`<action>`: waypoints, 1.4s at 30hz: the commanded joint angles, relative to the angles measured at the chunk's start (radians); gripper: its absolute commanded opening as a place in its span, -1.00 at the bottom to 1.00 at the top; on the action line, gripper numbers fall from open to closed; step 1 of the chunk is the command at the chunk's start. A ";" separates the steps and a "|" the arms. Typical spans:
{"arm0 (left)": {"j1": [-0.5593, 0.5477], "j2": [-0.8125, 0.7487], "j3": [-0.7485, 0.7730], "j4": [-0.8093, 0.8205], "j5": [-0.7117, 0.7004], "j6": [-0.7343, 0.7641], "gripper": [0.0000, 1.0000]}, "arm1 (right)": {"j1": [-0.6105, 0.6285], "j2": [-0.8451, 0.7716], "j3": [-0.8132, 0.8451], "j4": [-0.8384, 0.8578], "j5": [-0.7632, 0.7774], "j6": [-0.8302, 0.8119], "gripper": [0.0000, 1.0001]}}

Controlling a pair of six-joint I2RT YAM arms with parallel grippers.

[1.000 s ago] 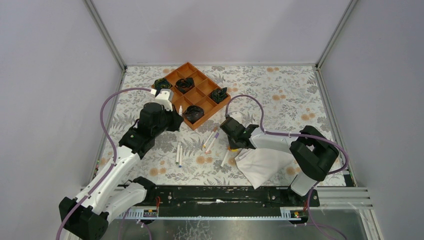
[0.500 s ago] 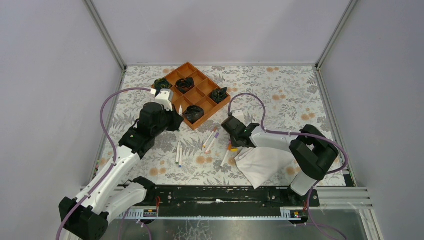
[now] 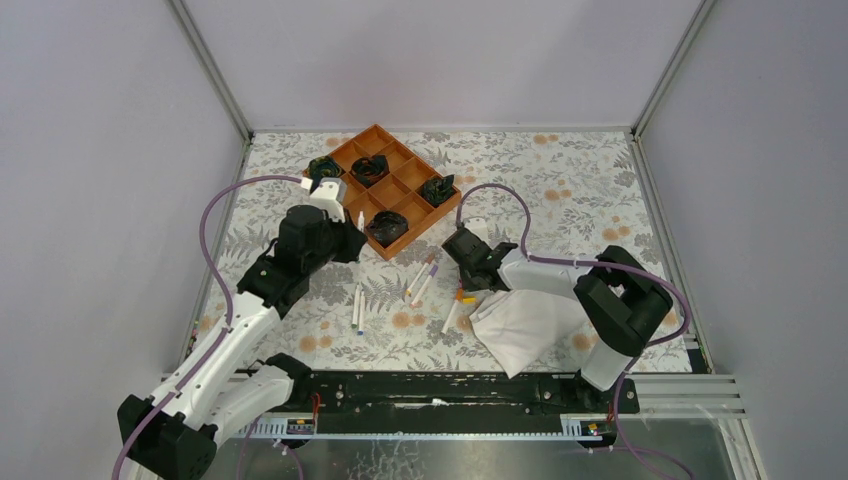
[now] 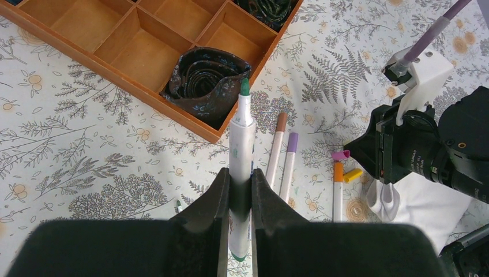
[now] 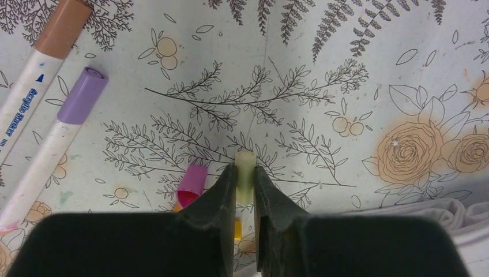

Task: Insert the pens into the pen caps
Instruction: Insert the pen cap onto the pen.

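From above, your left gripper (image 3: 356, 236) sat beside the tray (image 3: 425, 228) and your right gripper (image 3: 464, 282) near the loose pens (image 3: 421, 283); your left wrist view showed the left one clamped on a green-tipped pen (image 4: 241, 144), and your right wrist view showed the right one pinching a pale cap (image 5: 244, 172), with a pink cap (image 5: 193, 183) close by.

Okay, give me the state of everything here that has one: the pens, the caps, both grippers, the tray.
left gripper: shut on green-tipped pen
green-tipped pen: uncapped, held
right gripper: shut on pale cap
pale cap: held, on no pen
brown-capped pen: capped, lying flat
purple-capped pen: capped, lying flat
pink cap: loose, lying down
tray: some compartments filled, some empty
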 commanded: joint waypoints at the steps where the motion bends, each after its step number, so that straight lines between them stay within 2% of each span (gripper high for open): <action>1: 0.010 -0.024 -0.004 0.036 0.019 0.002 -1.00 | -0.030 -0.008 -0.002 -0.056 -0.033 -0.003 -0.87; 3: 0.008 -0.031 -0.011 0.038 0.040 -0.013 -1.00 | -0.038 -0.032 -0.002 -0.065 -0.047 -0.006 -1.00; 7: 0.003 -0.050 -0.066 0.112 0.137 -0.119 -1.00 | -0.049 -0.126 0.007 -0.094 -0.067 -0.010 -1.00; 10: -0.040 -0.066 -0.151 0.223 0.174 -0.203 -1.00 | -0.051 -0.185 0.022 -0.118 -0.090 -0.008 -1.00; 16: -0.272 -0.047 -0.278 0.416 0.065 -0.341 -1.00 | -0.051 -0.288 0.038 -0.152 -0.150 0.034 -1.00; 21: -0.442 0.089 -0.312 0.564 0.032 -0.421 -1.00 | -0.051 -0.331 0.044 -0.142 -0.224 0.077 -1.00; 25: -0.521 0.207 -0.301 0.649 0.031 -0.445 -1.00 | -0.050 -0.351 0.036 -0.108 -0.277 0.101 -1.00; 33: -0.531 0.320 -0.247 0.654 0.083 -0.434 -1.00 | -0.050 -0.368 0.026 -0.070 -0.331 0.117 -1.00; 42: -0.530 0.360 -0.225 0.660 0.132 -0.439 -1.00 | -0.050 -0.375 0.020 -0.056 -0.340 0.119 -1.00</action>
